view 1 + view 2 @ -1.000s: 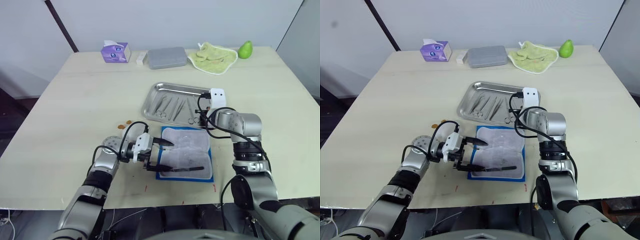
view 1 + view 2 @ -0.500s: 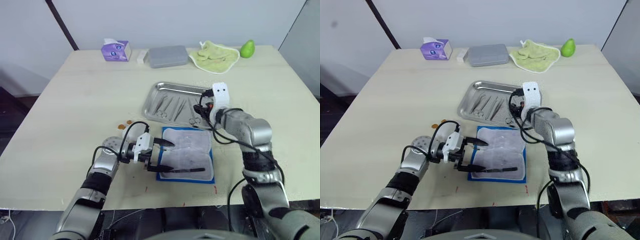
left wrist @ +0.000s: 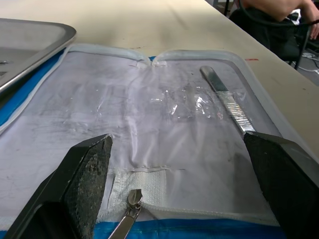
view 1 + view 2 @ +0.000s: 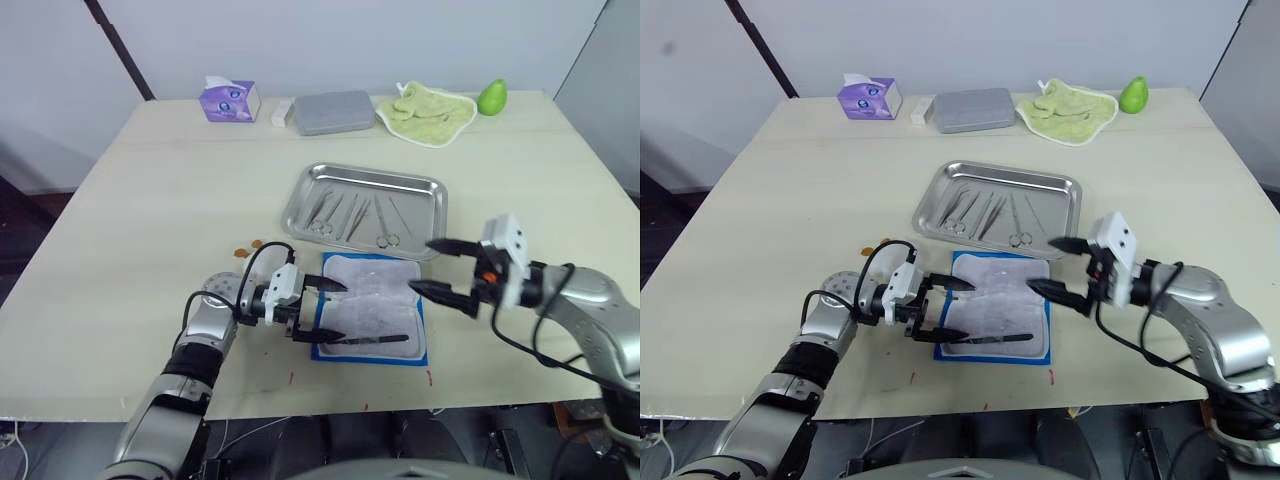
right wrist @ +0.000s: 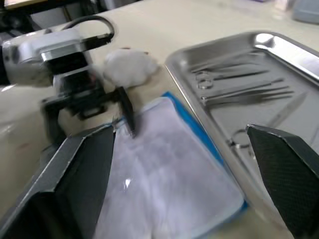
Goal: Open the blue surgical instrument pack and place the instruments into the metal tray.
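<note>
The blue surgical instrument pack lies open on the table, pale lining up. One slim steel instrument rests on the lining near the pack's front edge; it also shows in the left wrist view. Behind the pack sits the metal tray, holding several instruments. My left gripper is open at the pack's left edge, with nothing between its fingers. My right gripper hovers open and empty at the pack's right edge, just in front of the tray's near right corner.
Along the table's far edge stand a purple tissue box, a small white object, a grey rectangular box, a green cloth and a green fruit. Small orange bits lie left of the pack.
My right gripper has opened and drawn back from the tray's near right corner to the pack's right side. The left gripper and the pack stay put.
</note>
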